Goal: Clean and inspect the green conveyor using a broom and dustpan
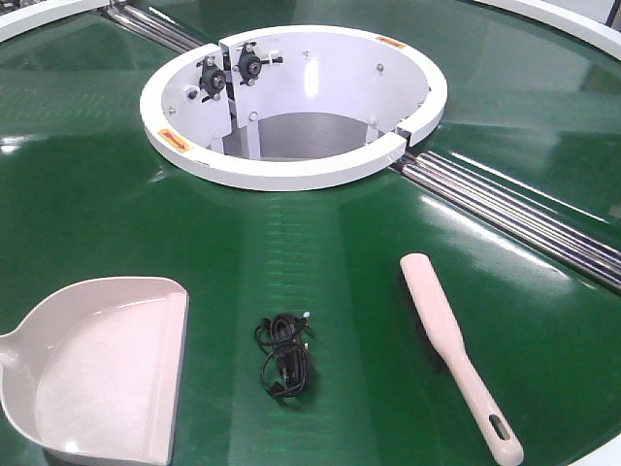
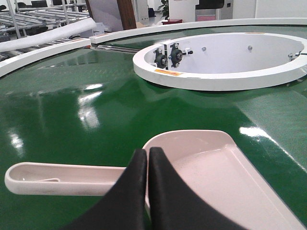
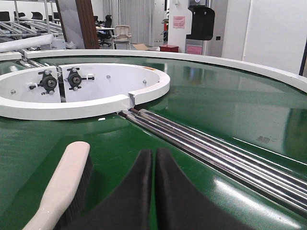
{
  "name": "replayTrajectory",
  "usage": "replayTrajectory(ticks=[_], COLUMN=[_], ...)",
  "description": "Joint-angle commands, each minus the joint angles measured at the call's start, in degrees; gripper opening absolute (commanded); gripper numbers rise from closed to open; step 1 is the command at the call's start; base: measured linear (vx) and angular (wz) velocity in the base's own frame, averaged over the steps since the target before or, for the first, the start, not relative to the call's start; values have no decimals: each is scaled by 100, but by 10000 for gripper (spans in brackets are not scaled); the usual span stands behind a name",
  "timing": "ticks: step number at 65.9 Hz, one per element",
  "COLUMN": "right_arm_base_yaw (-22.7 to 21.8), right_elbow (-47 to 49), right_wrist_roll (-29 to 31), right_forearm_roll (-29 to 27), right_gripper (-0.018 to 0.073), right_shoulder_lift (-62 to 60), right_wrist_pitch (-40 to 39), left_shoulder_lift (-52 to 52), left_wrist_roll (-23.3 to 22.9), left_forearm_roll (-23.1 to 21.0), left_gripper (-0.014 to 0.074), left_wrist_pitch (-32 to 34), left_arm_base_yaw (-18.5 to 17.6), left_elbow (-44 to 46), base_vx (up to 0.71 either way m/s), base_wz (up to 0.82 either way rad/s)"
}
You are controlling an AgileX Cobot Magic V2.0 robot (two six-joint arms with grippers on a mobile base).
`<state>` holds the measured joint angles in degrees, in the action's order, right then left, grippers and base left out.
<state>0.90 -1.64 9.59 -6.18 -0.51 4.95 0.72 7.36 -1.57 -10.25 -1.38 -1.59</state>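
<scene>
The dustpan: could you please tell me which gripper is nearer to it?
Left. The left gripper is right at the dustpan, by its handle; the right gripper is beside the broom, well away from the dustpan.

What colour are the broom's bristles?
Dark, near black, under the broom; best seen in the right wrist view.

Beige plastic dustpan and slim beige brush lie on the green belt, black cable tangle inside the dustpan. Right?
No: front view shows the black cable tangle on the green belt between the beige plastic dustpan and slim beige brush, not inside the dustpan. Rest holds.
</scene>
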Motion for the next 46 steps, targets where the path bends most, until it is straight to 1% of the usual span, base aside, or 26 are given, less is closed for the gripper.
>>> replayTrajectory(ticks=[1, 46], right_arm_base_yaw=[-48, -48], right_elbow=[-73, -73], right_wrist_roll=[7, 8], right_forearm_roll=[37, 37], right_gripper=[-5, -5], right_shoulder_lift=[-36, -36], right_wrist_pitch=[-427, -432], left_shoulder_lift=[82, 82], left_wrist_roll=[-43, -43], left_forearm_roll=[-43, -43], left_gripper=[-22, -22], left_wrist_pitch=[430, 430], left_arm_base_yaw=[15, 15], left_elbow=[-127, -127], base_vx=[0, 0], base_wz=[0, 0])
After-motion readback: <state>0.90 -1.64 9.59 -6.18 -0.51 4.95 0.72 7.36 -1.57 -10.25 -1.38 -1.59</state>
